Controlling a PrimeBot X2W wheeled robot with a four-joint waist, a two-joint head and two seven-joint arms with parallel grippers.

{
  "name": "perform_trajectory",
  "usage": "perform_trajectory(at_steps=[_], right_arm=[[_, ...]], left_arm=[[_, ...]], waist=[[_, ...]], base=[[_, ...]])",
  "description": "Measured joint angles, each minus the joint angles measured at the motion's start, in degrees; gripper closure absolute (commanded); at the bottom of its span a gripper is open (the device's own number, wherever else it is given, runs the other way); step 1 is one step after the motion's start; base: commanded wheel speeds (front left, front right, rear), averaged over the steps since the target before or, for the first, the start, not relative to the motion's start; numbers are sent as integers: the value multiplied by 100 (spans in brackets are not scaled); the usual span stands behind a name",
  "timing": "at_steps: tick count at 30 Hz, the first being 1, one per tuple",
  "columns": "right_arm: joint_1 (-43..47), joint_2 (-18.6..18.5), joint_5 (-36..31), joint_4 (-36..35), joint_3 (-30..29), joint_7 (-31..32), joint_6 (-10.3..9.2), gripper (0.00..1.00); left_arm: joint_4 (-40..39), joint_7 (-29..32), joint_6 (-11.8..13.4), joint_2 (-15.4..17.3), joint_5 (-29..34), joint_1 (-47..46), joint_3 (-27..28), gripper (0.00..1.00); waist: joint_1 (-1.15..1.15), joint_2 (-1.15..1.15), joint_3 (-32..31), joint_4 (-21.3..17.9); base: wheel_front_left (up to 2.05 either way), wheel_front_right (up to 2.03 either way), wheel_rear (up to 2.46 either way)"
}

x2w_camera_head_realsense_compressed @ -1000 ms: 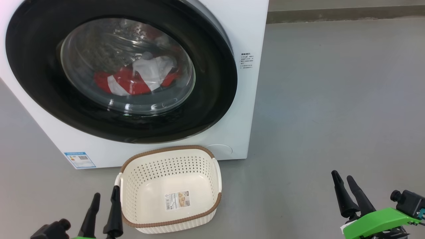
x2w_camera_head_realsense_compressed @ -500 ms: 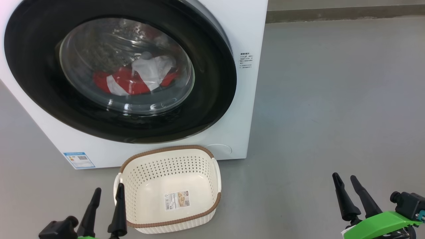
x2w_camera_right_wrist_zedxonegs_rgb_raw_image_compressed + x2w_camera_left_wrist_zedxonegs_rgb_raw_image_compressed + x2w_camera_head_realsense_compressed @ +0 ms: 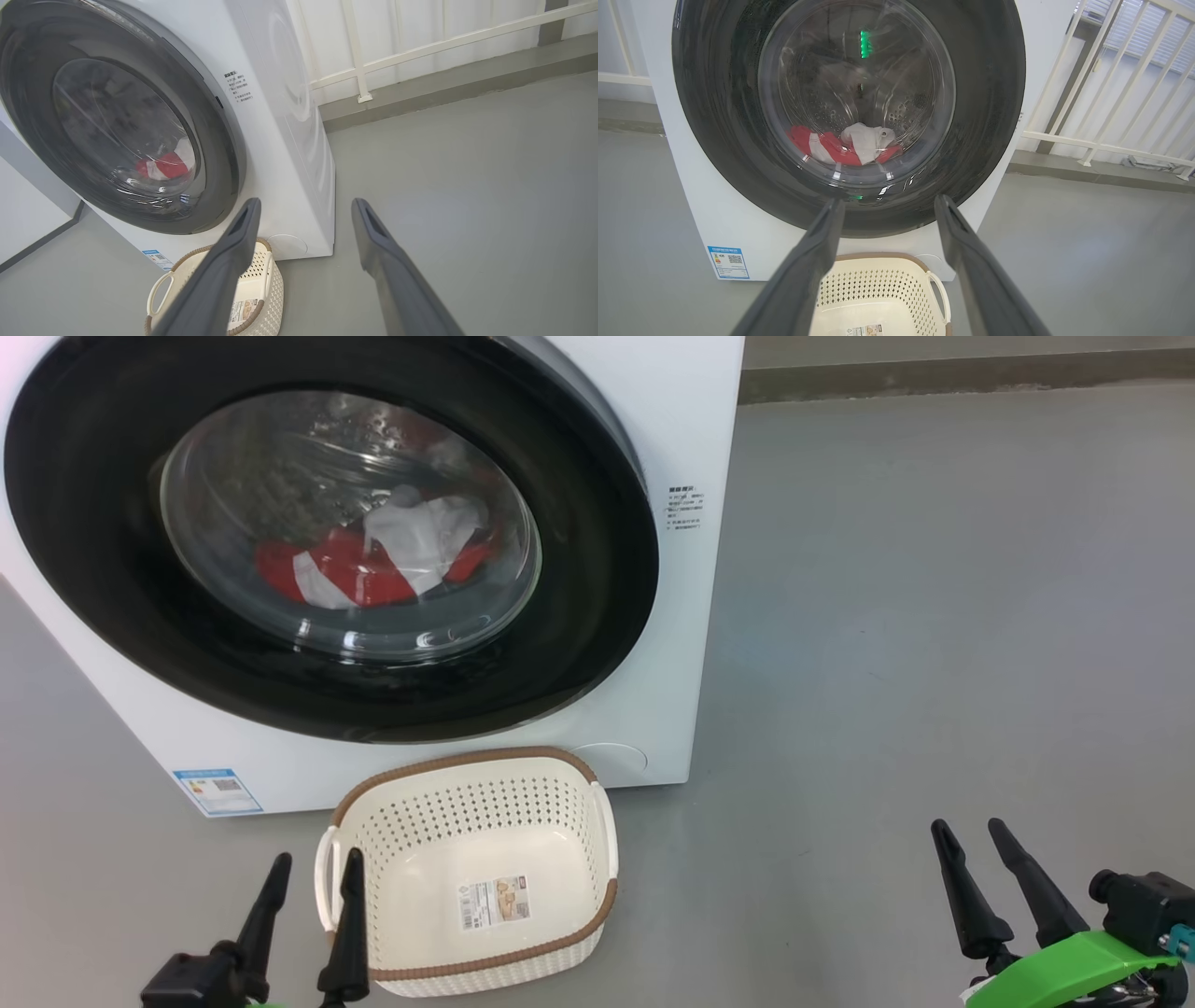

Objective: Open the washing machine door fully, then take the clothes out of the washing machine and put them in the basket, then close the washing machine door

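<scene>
Item 1. Washing machine door [image 3: 579, 560]: one, round, so I log no long axis. It is shut flush against the cabinet and faces me, filling the upper left of the head frame. It has a wide glossy black rim and a bulging clear glass bowl at its centre.

Item 2. Clothes [image 3: 373, 565]: a soft crumpled heap, bright red with white panels, seen through the glass. It lies low in the perforated steel drum. I cannot count the pieces.

Item 3. Washing machine [image 3: 681, 420]: one, a white smooth box. I note one small printed label [image 3: 684, 509] right of the door and one blue sticker [image 3: 217, 791] at its lower left corner.

Item 4. Basket [image 3: 467, 758]: one, at lower centre, on the floor [image 3: 934, 616] just before the machine. It is open side up, with its long axis roughly left to right across the frame. It is cream plastic with perforated walls, a brown woven-look rim, two white side handles and one paper label [image 3: 493, 903] inside.

Item 5. Left hand [image 3: 316, 861]: lower left, two dark tapered fingers spread, grasping nothing. One finger overlaps the basket's left edge in the picture, and I cannot tell whether they touch.

Item 6. Right hand [image 3: 967, 826]: lower right, fingers likewise released and apart, over bare grey floor.

Item 7. White railing [image 3: 420, 46] behind the machine.
</scene>
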Motion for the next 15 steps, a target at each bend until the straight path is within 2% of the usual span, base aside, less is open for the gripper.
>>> perform_trajectory(at_steps=[15], right_arm=[[226, -77, -787, -131, -136, -237, 0, 0]], left_arm=[[-38, -253, 65, 18, 832, 8, -58, 0]], waist=[[0, 0, -34, 1]], base=[[0, 0, 0]])
